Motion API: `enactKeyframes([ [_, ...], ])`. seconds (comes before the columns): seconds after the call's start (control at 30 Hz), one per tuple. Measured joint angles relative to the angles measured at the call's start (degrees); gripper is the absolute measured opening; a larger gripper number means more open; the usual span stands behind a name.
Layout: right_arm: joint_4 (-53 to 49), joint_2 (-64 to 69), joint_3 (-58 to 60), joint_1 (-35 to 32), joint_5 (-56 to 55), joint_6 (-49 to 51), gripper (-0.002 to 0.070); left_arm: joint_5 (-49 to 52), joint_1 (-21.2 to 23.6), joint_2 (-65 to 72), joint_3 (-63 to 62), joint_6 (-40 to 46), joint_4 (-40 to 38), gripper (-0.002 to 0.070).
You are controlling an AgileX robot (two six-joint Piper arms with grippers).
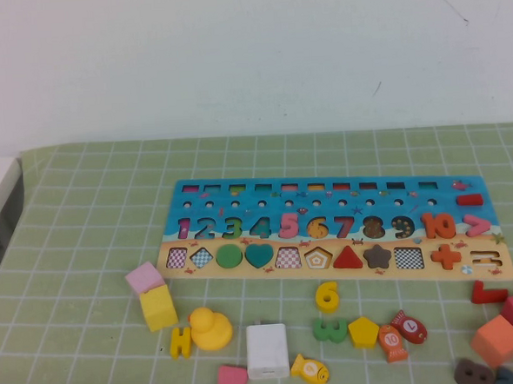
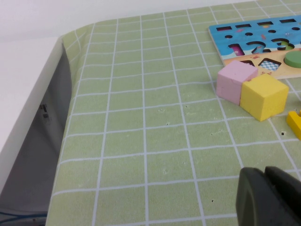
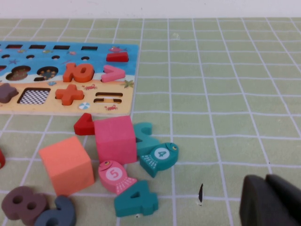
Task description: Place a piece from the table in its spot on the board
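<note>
Lying below board (image 1: 328, 227): yellow 6 (image 1: 327, 296)

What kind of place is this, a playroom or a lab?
Probably a lab tabletop set up for robot practice: a pale green gridded table, a wooden puzzle board with scattered toy pieces, and plain white walls. Both grippers sit parked, off the high view.

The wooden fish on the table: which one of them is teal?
The teal fish marked 4, touching the magenta cube, near the shut right gripper. The others are pink, yellow, orange and red.
</note>
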Motion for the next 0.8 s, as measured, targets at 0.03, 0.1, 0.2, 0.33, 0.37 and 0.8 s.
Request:
enactKeyframes([
  [0.03, 0.0, 0.0, 0.0, 0.0, 0.0, 0.0, -0.0003, 0.0, 0.0, 0.0, 0.0, 0.0, 0.0, -0.0002],
  [0.1, 0.0, 0.0, 0.0, 0.0, 0.0, 0.0, -0.0003, 0.0, 0.0, 0.0, 0.0, 0.0, 0.0, -0.0002],
  [0.2, 0.0, 0.0, 0.0, 0.0, 0.0, 0.0, -0.0003, 0.0, 0.0, 0.0, 0.0, 0.0, 0.0, -0.0002],
  [0.33, 0.0, 0.0, 0.0, 0.0, 0.0, 0.0, -0.0003, 0.0, 0.0, 0.0, 0.0, 0.0, 0.0, -0.0002],
  [0.37, 0.0, 0.0, 0.0, 0.0, 0.0, 0.0, -0.0003, 0.0, 0.0, 0.0, 0.0, 0.0, 0.0, -0.0002],
  [0.8, 0.0, 0.0, 0.4, 0.0, -3.0, 0.0, -0.0003, 0.0, 0.0, 0.0, 0.0, 0.0, 0.0, -0.0002],
])
